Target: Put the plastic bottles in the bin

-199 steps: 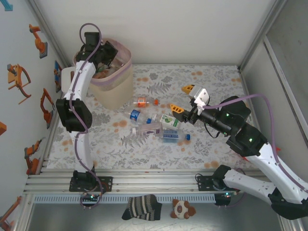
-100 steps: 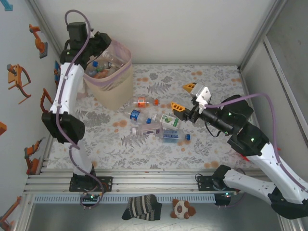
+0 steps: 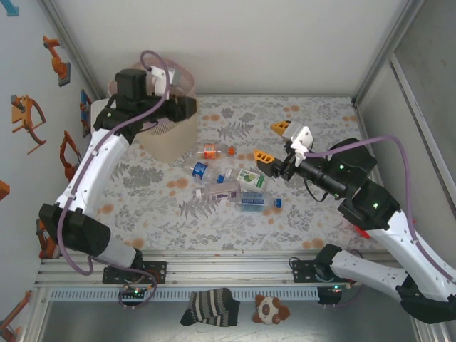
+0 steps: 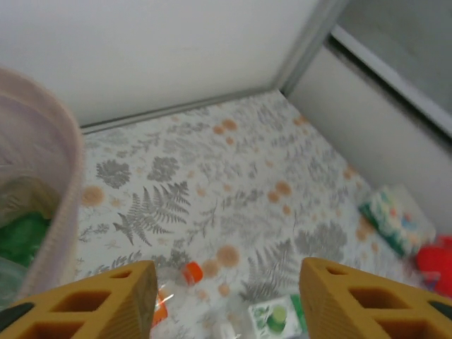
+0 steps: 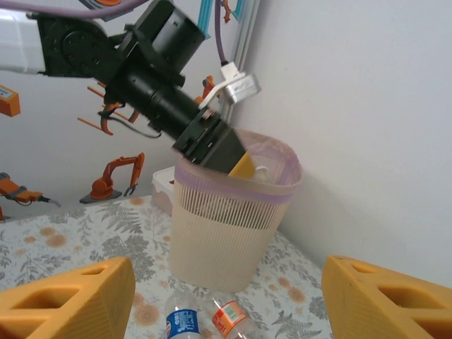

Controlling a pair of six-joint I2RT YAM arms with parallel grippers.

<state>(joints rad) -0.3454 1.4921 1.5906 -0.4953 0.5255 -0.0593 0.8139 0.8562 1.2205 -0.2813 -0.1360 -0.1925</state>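
Note:
The beige bin (image 3: pixel 168 141) with its pink liner stands at the back left; in the right wrist view the bin (image 5: pixel 233 215) holds bottles. My left gripper (image 3: pixel 184 107) hovers at the bin's right rim, open, nothing between its yellow fingers (image 4: pixel 106 300). Several plastic bottles lie mid-table: an orange-labelled one (image 3: pixel 210 149), a blue-labelled one (image 3: pixel 199 169), a green-labelled one (image 3: pixel 251 178) and a blue one (image 3: pixel 254 203). My right gripper (image 3: pixel 272 144) hangs open and empty just right of them, facing the bin. Two bottles (image 5: pixel 182 321) lie below the bin in that view.
A small white box (image 5: pixel 162 189) sits left of the bin against the wall. Enclosure walls close in the back and both sides. A striped sock (image 3: pixel 210 306) and a plush toy (image 3: pixel 271 310) lie beyond the front rail.
My left gripper has opened, and its wrist has swung from over the bin's inside to the right rim, now facing the table. The right arm has barely moved.

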